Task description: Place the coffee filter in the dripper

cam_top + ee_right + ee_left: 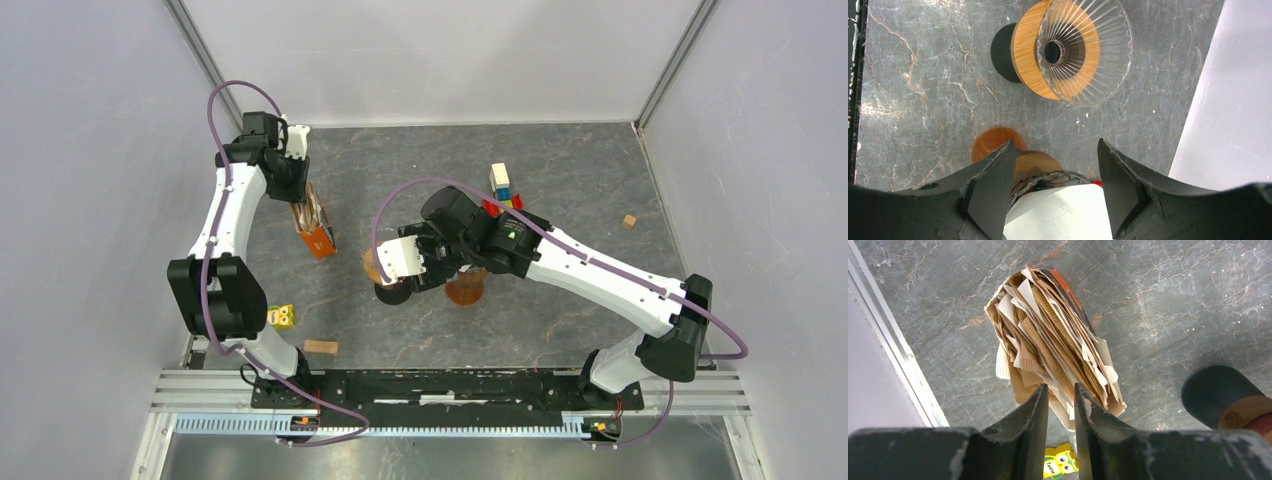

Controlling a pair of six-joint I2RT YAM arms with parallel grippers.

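A stack of brown paper coffee filters (1048, 335) stands in an orange holder (318, 238) at the left. My left gripper (1061, 390) hangs over the stack's near edge, its jaws a narrow gap apart with filter edges at the tips; it also shows in the top view (300, 195). My right gripper (1055, 142) is open and empty above an amber dripper (1035, 167) that holds a white filter (1073, 210). A clear glass dripper (1083, 50) with a wooden collar and a black base stands upright just beyond. In the top view the right gripper (425, 272) sits between the clear dripper (388, 285) and the amber dripper (466, 291).
A yellow owl sticker (283, 317) and a wooden block (320, 347) lie near the left arm's base. Stacked coloured blocks (500, 185) stand behind the right arm, and a small wooden cube (628, 221) lies at the right. Grey walls enclose the table.
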